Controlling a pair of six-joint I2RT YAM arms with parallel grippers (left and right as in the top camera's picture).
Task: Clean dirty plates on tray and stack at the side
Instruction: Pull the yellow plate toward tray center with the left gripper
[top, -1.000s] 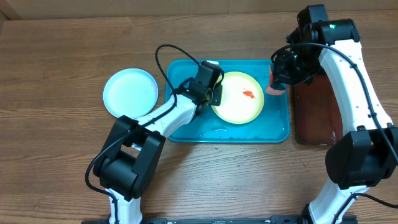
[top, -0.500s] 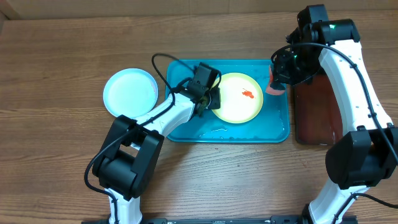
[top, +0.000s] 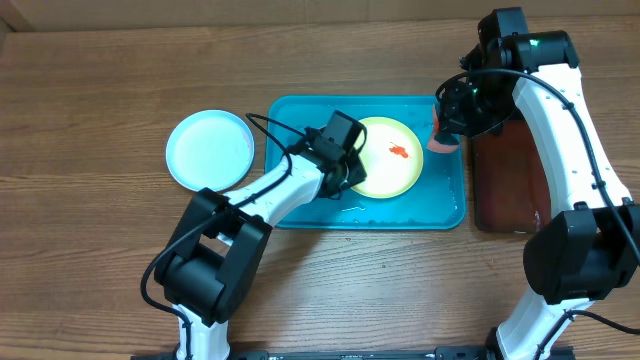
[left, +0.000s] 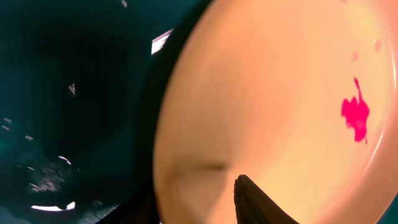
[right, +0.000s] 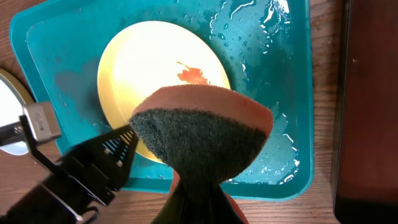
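Observation:
A pale yellow-green plate with a red smear lies in the teal tray. My left gripper is at the plate's lower-left rim. In the left wrist view one finger lies over the plate and the rim sits between the jaws. It is not yet shut on the rim. My right gripper is shut on a pink-and-dark-green sponge and holds it above the tray's right end, beside the plate. A light blue plate lies on the table left of the tray. I see no third plate.
A dark red-brown tray lies on the table right of the teal tray. Water drops lie on the teal tray's floor. The left arm's cable loops over the tray's left end.
My left gripper has slid from the plate's upper-left edge down to its lower-left rim. The right arm, the sponge and both plates have not moved.

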